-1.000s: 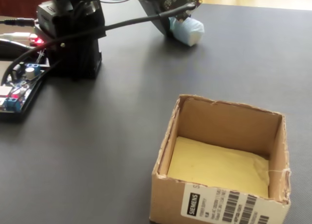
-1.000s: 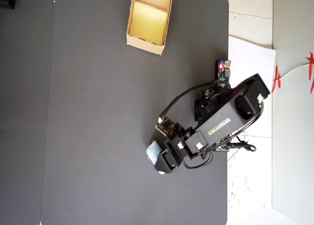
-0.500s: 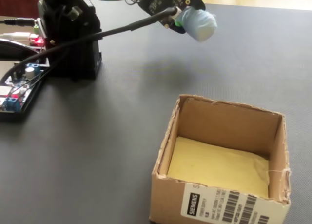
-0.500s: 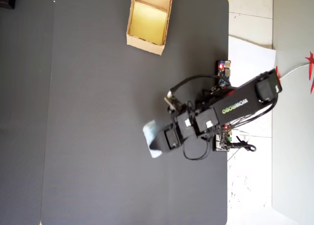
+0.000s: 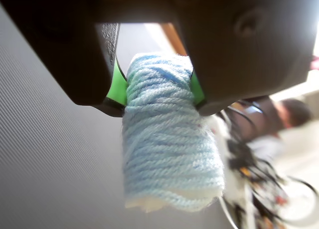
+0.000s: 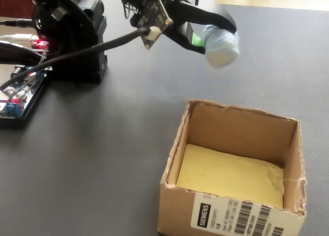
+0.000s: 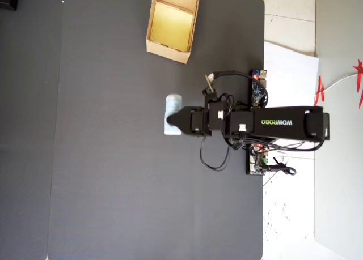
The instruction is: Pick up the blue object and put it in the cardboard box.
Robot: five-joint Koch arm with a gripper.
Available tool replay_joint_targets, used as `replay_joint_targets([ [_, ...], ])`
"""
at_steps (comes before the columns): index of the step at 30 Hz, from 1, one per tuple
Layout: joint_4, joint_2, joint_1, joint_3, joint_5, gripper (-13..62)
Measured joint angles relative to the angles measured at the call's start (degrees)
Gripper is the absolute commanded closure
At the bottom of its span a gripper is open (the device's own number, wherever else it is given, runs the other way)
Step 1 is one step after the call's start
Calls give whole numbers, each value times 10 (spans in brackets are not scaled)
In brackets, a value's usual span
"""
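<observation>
The blue object [image 5: 167, 149] is a pale blue wound-yarn lump, pinched between the green pads of my gripper [image 5: 157, 92], which is shut on it. In the fixed view the blue object [image 6: 221, 47] hangs in the air off the tip of the gripper [image 6: 203, 39], above the mat and beyond the far wall of the cardboard box [image 6: 234, 124]. The box's yellowish floor holds nothing. From overhead the blue object [image 7: 172, 114] sticks out left of the gripper [image 7: 180, 119], well below the cardboard box [image 7: 164, 48] in that picture.
The arm's black base [image 6: 72, 35] and circuit boards with red lights [image 6: 20, 92] stand at the left of the fixed view. A dark grey mat [image 7: 113, 158] covers the table; white floor [image 7: 289, 62] lies beyond its right edge in the overhead view.
</observation>
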Motion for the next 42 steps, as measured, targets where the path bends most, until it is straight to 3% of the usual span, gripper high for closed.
replay_joint_targets([
  [13, -104, -11, 162, 4, -11, 435],
  [35, -105, -266, 342, -193, -45, 428],
  [42, -71, -287, 356, -237, -46, 270],
])
